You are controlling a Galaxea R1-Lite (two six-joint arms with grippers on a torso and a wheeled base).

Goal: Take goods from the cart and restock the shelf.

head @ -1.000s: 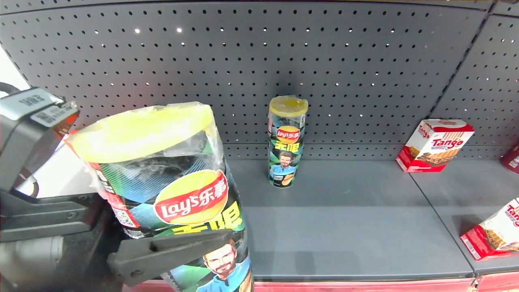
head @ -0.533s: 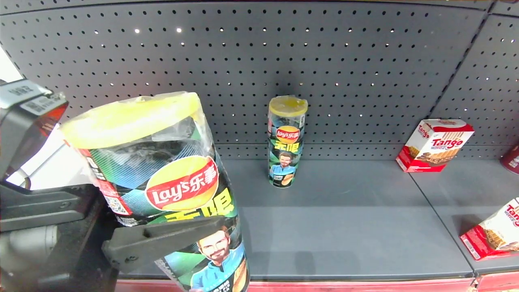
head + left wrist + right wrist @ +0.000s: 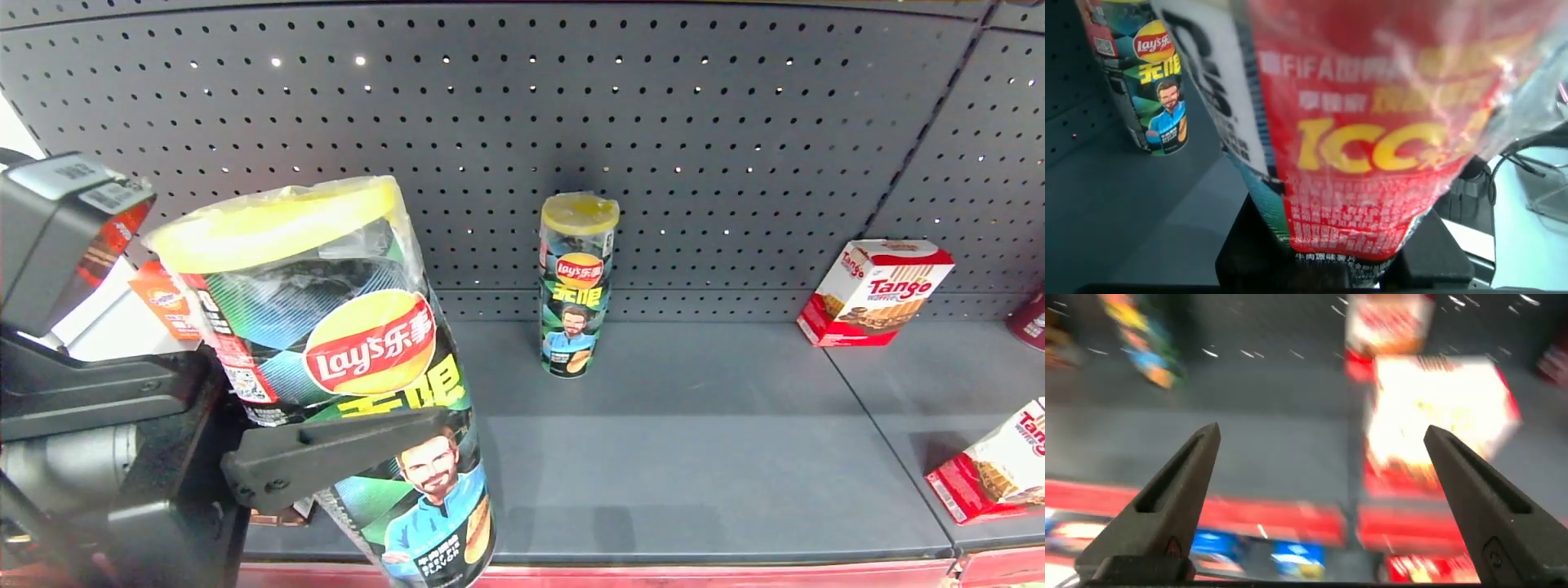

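- Two chip cans noted: one standing upright at the back of the shelf point(image 3: 702, 441) by the pegboard, the other, the held can point(image 3: 326, 327), up at the front left.
- Left gripper point(image 3: 326, 425) was clamped across the held can's lower half, one finger crossing the front of the label.
- Held can leaned, lid toward the robot's left, base low by the shelf's red front lip point(image 3: 735, 574). Pushed inward at that height, the base would likely catch the lip.
- Released while tilted, it would probably tip over.
- Loose clear wrap under the fingers might let the can slide or twist.
- Standing can point(image 3: 578, 286) was well apart; a wide swing could knock it.
- Right gripper point(image 3: 1321, 433) hung with fingers spread, holding nothing, above the wafer boxes point(image 3: 992, 465).
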